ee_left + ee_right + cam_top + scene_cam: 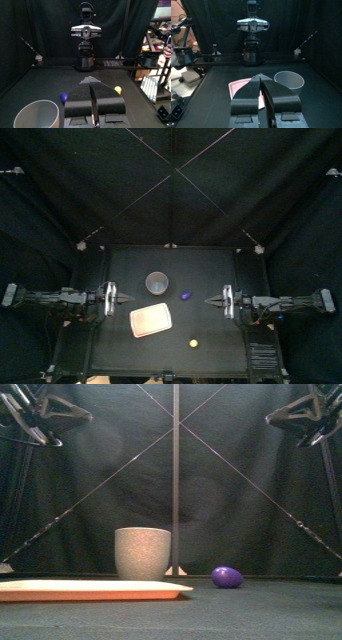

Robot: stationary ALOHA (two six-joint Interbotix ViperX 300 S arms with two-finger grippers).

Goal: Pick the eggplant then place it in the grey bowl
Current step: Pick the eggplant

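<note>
Left end effector (91, 80), right end effector (260, 76) closed (both empty), away from eggplant (227, 577).

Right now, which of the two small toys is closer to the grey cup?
The purple eggplant, just beside the grey cup. The yellow toy lies far forward, near the front edge of the table.

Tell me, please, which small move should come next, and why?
Probably the right gripper should open its shut jaws and reach toward the purple eggplant: it lies free on the table, apart from the grey cup, and on that arm's side.
</note>
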